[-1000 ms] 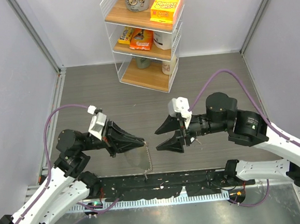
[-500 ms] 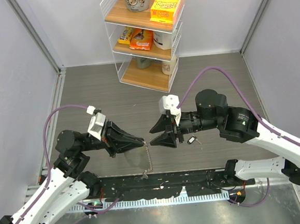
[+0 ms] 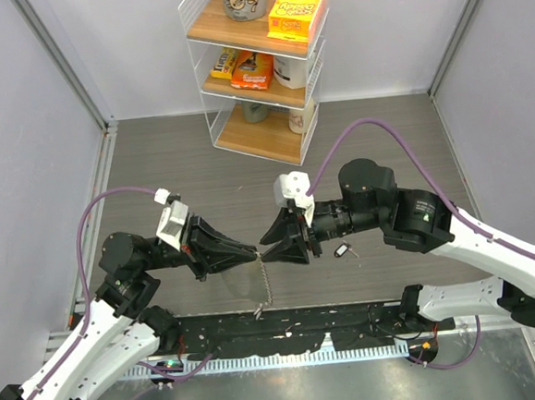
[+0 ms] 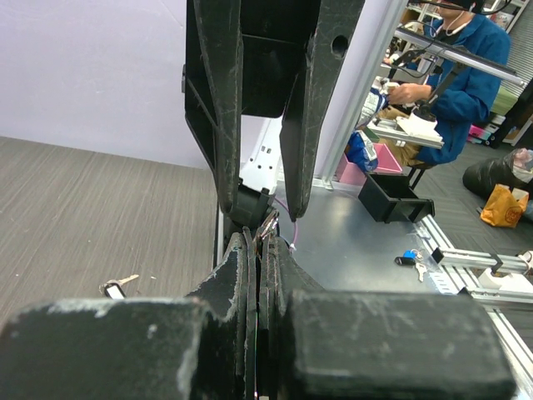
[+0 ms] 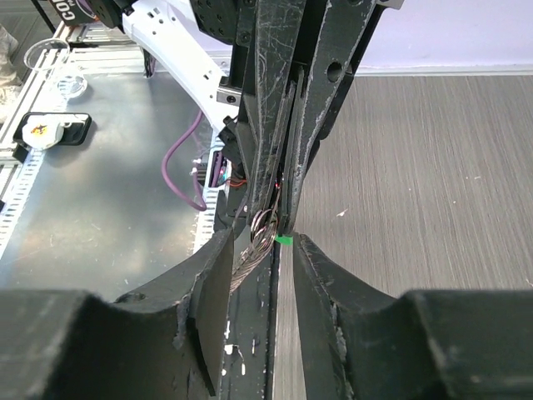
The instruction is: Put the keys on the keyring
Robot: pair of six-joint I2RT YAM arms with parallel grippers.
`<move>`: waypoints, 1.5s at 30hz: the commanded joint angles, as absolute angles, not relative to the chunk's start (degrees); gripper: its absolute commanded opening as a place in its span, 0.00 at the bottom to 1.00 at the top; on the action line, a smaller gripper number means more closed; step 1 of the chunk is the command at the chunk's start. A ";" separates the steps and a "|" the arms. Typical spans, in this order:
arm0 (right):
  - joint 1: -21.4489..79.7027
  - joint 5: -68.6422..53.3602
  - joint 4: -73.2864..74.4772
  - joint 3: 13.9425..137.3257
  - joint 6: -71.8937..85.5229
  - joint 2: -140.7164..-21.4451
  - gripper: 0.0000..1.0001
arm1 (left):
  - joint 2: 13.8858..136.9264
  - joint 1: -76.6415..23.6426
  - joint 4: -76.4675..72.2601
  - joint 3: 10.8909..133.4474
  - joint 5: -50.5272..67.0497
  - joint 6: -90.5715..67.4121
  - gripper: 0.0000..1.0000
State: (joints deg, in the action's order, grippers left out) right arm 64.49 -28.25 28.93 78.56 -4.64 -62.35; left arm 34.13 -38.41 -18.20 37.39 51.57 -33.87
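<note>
There are two claws, one keyring and one key that I can see well. The left claw (image 3: 254, 251) is squeezed tight on the top end of the keyring (image 3: 265, 280). The rest of the chain hangs down from it, close to the near edge of the table (image 3: 172, 170).

The right claw (image 3: 264, 247) points at the left one, tip to tip. Its fingers (image 5: 208, 283) are only a little way apart (a thin gap shows between them). The green piece (image 5: 284, 240) of the keyring sits right at that gap, next to a small shiny ring (image 5: 264, 222). I cannot tell if the right claw touches the chain.

The key (image 3: 343, 250) lies flat on the table, under the right arm and near the claws, with nothing holding it.
</note>
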 commanded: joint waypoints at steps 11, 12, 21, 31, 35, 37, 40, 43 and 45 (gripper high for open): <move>65.92 -28.21 27.16 81.91 -5.27 -63.81 0.16 | 33.57 -38.67 -21.36 37.97 50.71 -34.01 0.00; 66.00 -28.13 27.07 82.00 -5.27 -63.81 0.16 | 33.57 -38.67 -21.36 37.79 50.80 -34.10 0.00; 66.18 -28.21 26.46 81.83 -4.66 -63.46 0.23 | 33.31 -38.67 -21.36 37.62 50.98 -34.10 0.00; 66.36 -27.95 25.75 81.74 -4.39 -63.37 0.16 | 32.96 -38.67 -21.44 37.62 51.24 -34.28 0.00; 66.53 -27.86 25.58 81.83 -4.31 -63.37 0.13 | 33.05 -38.67 -21.53 37.71 51.42 -34.37 0.00; 66.62 -27.86 25.49 81.83 -4.31 -63.46 0.10 | 33.05 -38.67 -21.62 37.79 51.68 -34.45 0.00; 66.71 -27.86 25.14 81.65 -4.22 -63.46 0.05 | 33.05 -38.76 -21.71 37.79 51.77 -34.45 0.00; 66.71 -28.12 24.87 81.48 -4.04 -63.19 0.05 | 33.22 -38.76 -22.15 37.62 52.29 -34.72 0.00; 66.80 -28.30 24.61 81.47 -4.04 -63.19 0.05 | 33.14 -38.76 -22.15 37.62 52.38 -34.81 0.00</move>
